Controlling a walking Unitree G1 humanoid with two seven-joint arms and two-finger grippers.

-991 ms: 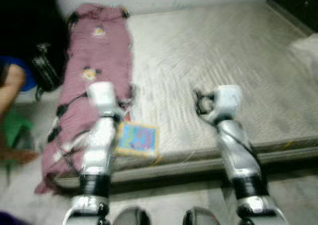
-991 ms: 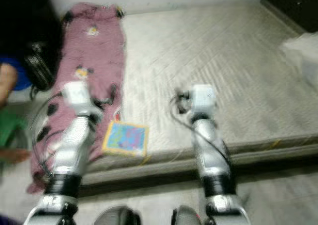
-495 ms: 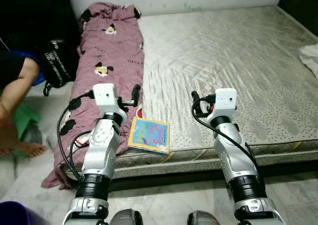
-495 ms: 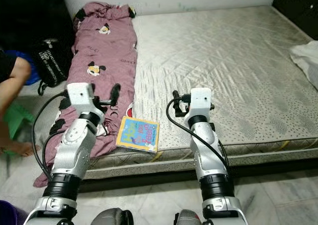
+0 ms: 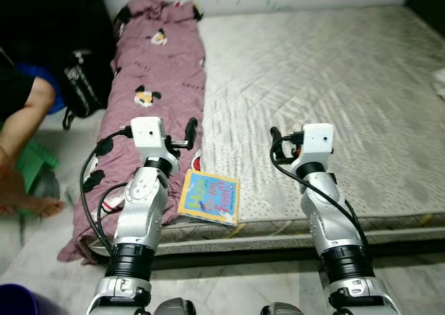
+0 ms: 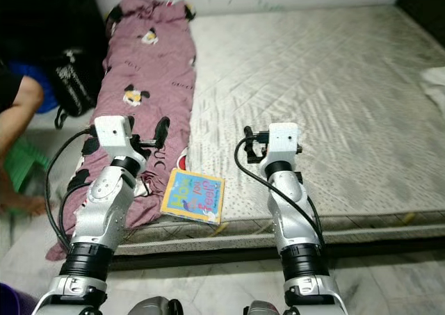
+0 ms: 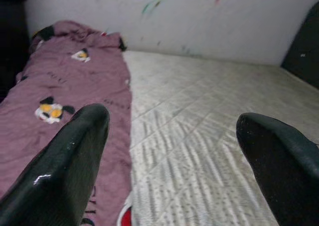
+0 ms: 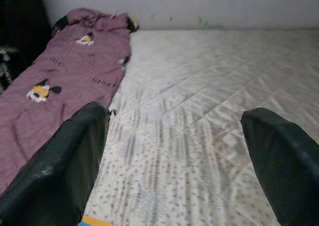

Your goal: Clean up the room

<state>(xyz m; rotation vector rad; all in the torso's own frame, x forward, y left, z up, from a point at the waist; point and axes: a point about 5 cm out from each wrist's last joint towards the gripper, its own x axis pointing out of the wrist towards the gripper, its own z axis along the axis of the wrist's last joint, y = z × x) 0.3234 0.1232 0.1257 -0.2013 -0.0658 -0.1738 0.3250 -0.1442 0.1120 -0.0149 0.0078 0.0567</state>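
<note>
At the far left a person (image 5: 17,120) sits on the floor beside the bed, a bent leg and a bare foot showing, with a black bag (image 5: 82,85) leaning between that person and the mattress (image 5: 327,71). A purple bucket rim (image 5: 14,302) sits at the lower left corner on the pale floor. Along the mattress's left edge lies a long mauve blanket (image 5: 156,71) printed with cartoon mice, running from the wall down to the near corner and spilling a little over the side. The left gripper (image 7: 172,131) hovers over the lower part of this blanket, its two black fingers spread wide with nothing between them. Just right of the left forearm, at the near edge of the mattress, lies a colourful picture book (image 5: 208,197), flat, one corner jutting past the edge; it sits below and between the two grippers, nearer the left one, touching neither. The right gripper (image 8: 177,136) hangs over the bare quilted mattress, its fingers likewise released and wide apart, empty. At the far right edge a bit of white cloth (image 6: 434,92) lies on the mattress.
</note>
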